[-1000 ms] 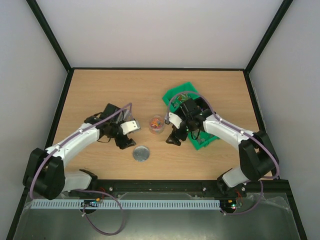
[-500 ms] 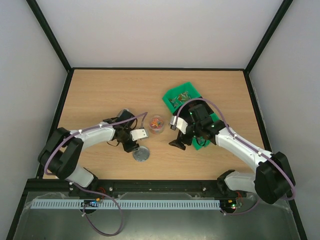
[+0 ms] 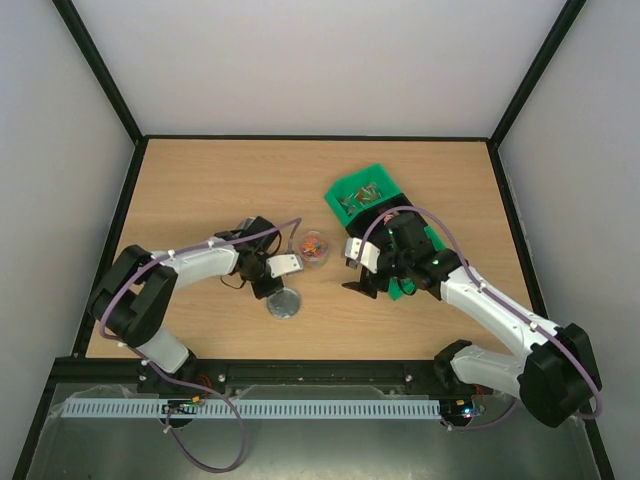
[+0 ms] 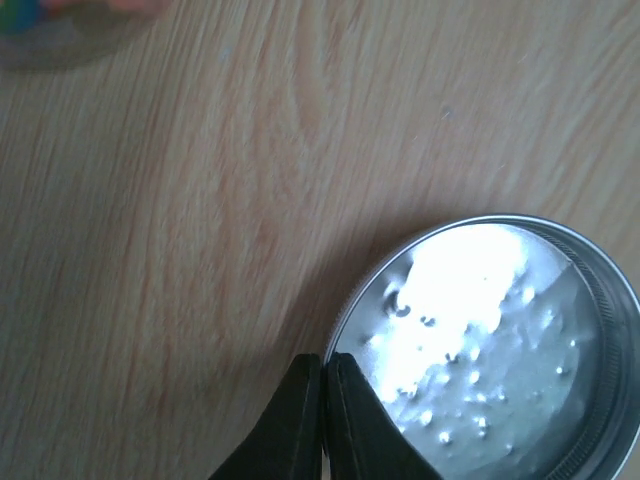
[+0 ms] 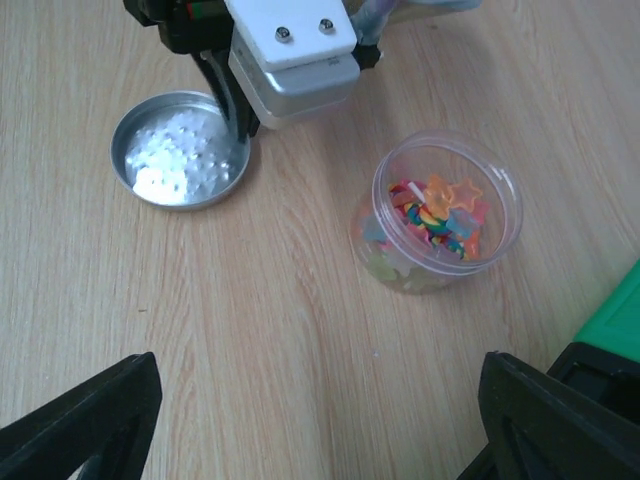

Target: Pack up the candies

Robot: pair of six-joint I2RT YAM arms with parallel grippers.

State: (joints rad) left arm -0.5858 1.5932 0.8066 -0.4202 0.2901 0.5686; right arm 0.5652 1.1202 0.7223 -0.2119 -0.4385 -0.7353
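Two claws sit low over the pale wooden tabletop (image 3: 200, 190). Nearest the arm bases lies the round silver metal lid (image 3: 284, 304), hollow side up. The left gripper (image 4: 322, 358) has its black fingers drawn together to a hairline slit right at the lid's rim, though I cannot tell whether the rim is nipped between them. The right gripper (image 5: 320, 370) is spread wide and holds nothing. Just beyond the lid, slightly to its right in the top view, stands the small clear round plastic jar (image 5: 382, 240). It is uncapped, with the candies (image 5: 440, 215), tiny multicoloured sweets, heaped inside. The jar stands between the claws, about equally near each, so capping it looks like a short carry by the left arm, away from the bases. Farther back on the right are the green plastic bins (image 3: 365, 178).
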